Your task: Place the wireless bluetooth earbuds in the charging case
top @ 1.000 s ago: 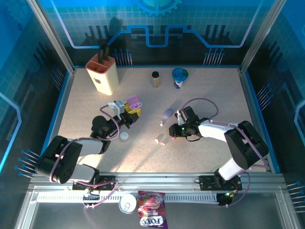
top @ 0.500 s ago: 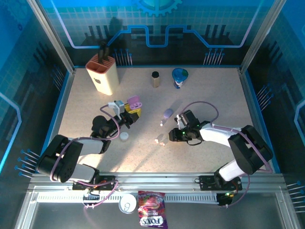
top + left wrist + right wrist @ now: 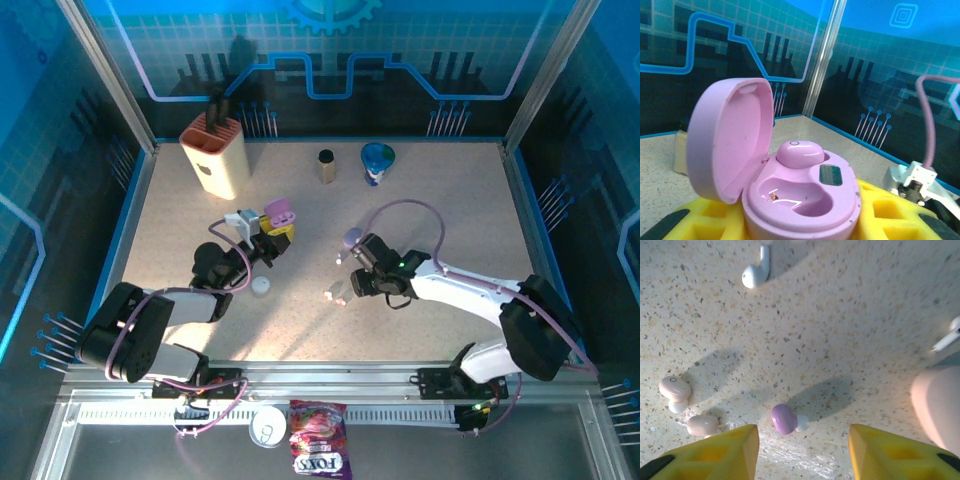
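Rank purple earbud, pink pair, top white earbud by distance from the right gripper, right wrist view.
1. Purple earbud: just ahead of the right gripper, between its fingers.
2. Pink pair: on the left, beyond the left finger.
3. White earbud: top of the view, farthest.

Candy bag (image 3: 318,452) on near rail, front of arm bases: brand "FOX'S" legible
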`<state>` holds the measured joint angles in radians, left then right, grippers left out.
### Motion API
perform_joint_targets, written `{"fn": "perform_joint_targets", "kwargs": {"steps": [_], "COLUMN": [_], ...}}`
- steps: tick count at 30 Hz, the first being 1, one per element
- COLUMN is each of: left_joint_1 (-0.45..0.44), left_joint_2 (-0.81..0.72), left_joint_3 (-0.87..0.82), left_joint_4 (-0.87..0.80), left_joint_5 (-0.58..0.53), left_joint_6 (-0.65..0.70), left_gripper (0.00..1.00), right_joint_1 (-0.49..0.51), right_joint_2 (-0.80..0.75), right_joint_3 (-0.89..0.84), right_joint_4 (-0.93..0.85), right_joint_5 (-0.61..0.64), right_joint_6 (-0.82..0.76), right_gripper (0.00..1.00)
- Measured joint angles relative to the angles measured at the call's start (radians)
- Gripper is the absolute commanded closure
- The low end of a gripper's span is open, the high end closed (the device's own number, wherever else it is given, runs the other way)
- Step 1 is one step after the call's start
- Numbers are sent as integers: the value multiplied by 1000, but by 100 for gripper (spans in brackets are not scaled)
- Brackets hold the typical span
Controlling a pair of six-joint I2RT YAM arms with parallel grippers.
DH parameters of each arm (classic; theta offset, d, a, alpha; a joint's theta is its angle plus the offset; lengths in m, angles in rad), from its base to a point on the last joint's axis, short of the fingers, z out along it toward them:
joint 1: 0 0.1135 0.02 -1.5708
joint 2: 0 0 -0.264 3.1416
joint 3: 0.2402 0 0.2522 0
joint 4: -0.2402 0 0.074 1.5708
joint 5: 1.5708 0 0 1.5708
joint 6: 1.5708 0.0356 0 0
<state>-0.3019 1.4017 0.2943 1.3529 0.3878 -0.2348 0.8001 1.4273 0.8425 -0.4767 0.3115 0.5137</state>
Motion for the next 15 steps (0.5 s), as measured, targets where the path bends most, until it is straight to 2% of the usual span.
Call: {"fn": "perform_joint_targets", "kwargs": {"steps": [6, 15], "left_joint_1": [11, 12], "left_joint_2": [0, 0], "left_joint_3": [0, 0], "left_joint_4": [0, -1], "left_joint_5": [-16, -17], "left_joint_6": [-3, -3], "left_gripper": [75, 75], "right_joint_1": [126, 228], "right_joint_2": [154, 381], "right_joint_3": [150, 275], "right_joint_4": [-151, -293], "right_joint_5": [182, 297], "right_joint_6": [-10, -10], "right_gripper": [58, 64]}}
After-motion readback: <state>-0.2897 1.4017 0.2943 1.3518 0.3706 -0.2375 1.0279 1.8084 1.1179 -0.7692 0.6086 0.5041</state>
